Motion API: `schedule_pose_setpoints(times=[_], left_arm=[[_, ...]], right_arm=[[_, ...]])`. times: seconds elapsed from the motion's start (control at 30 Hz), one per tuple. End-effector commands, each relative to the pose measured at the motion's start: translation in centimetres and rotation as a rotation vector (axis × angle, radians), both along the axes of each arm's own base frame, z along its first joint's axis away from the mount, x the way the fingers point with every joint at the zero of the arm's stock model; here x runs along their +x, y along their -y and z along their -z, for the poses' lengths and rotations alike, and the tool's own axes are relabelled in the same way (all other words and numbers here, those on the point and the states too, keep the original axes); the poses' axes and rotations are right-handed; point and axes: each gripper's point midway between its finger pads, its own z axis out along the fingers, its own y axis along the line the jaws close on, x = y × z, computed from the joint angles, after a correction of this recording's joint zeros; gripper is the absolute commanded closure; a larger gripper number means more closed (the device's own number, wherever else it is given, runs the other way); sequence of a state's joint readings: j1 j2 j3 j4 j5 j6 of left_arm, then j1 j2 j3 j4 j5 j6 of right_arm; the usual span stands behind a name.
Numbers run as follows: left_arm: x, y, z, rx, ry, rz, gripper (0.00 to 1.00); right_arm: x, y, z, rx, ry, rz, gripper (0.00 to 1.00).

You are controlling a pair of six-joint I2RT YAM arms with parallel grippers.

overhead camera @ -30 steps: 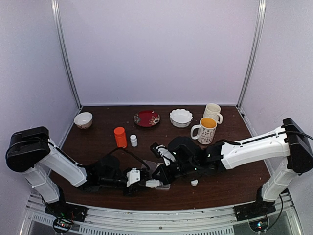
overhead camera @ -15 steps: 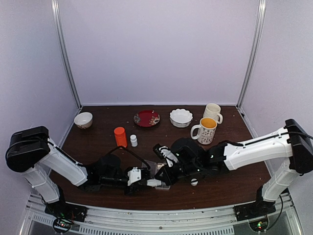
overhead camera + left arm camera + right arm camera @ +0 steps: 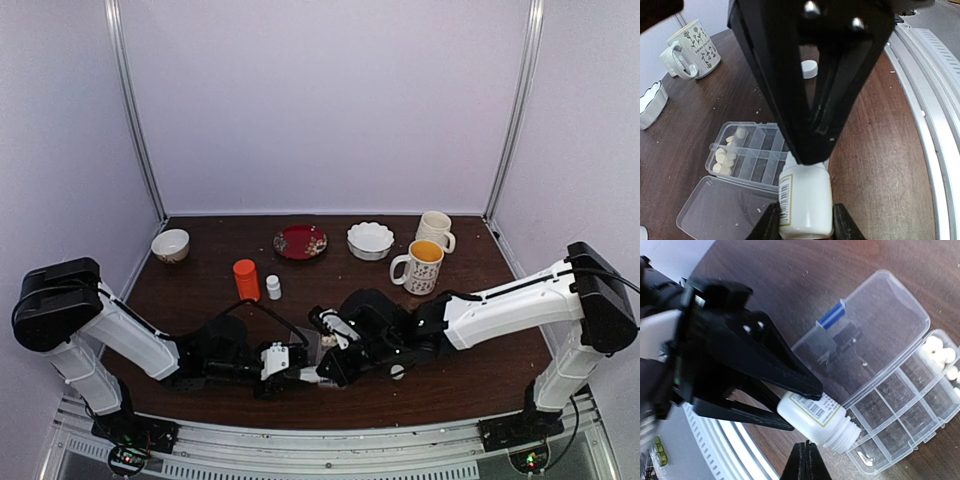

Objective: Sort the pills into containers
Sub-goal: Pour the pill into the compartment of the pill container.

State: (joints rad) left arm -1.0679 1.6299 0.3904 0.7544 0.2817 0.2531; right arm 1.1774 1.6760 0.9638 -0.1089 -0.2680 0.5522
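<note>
Your left tool [image 3: 806, 226] is clamped on a white bottle [image 3: 805, 202], one finger on each side of its body. The bottle lies on its side, low over the desk [image 3: 190, 290], with its open mouth at the near corner of the pill box [image 3: 752, 155]. A printed label with a barcode shows on its flank.

Your right tool [image 3: 805, 460] is closed, fingers pressed together with nothing between them. Its tips sit right at the bottle's neck. You cannot tell from either wrist view whether they touch it.

The pill box is open. Its clear lid [image 3: 865, 340] lies flat on the desk beside the two rows of cells [image 3: 900, 415], and a blue tab [image 3: 831, 315] shows on the lid's edge. The pills [image 3: 724, 159] are bunched in the end cells farthest from the bottle's mouth, in both rows. They are pale and rounded. The right wrist view shows the same cluster at the box's far end.

A white cap [image 3: 810, 69] lies on the desk beyond the right tool, apart from the box. Toward the back of the desk stand an orange bottle [image 3: 246, 280] with a small white bottle [image 3: 273, 287] just beside it, a patterned mug [image 3: 420, 265], a plain mug [image 3: 435, 228], a scalloped white bowl [image 3: 370, 240], a red plate [image 3: 300, 242] and a small bowl [image 3: 170, 245].
</note>
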Motion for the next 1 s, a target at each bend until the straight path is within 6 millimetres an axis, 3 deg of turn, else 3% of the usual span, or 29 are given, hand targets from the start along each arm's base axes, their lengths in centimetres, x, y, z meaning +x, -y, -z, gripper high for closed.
schedule_pose_setpoints(times=[0.0,0.1,0.23,0.47,0.77,0.97], left_arm=[[0.3,0.8,-1.3,-0.048,0.027,0.008,1.0],[0.3,0.8,-1.3,-0.047,0.028,0.009,1.0],[0.3,0.8,-1.3,-0.047,0.028,0.009,1.0],[0.3,0.7,-1.3,-0.047,0.028,0.009,1.0],[0.3,0.7,-1.3,-0.049,0.029,0.008,1.0],[0.3,0.7,-1.3,-0.047,0.028,0.008,1.0]], right_arm=[[0.9,-0.3,-3.8,0.102,0.071,0.019,1.0],[1.0,-0.4,-3.6,0.109,0.071,0.024,1.0],[0.6,-0.7,-1.2,0.051,0.023,0.01,1.0],[0.5,0.2,1.4,-0.066,0.001,0.005,1.0],[1.5,0.3,-4.0,0.077,0.097,0.043,1.0],[1.6,0.5,-4.3,0.085,0.107,0.052,1.0]])
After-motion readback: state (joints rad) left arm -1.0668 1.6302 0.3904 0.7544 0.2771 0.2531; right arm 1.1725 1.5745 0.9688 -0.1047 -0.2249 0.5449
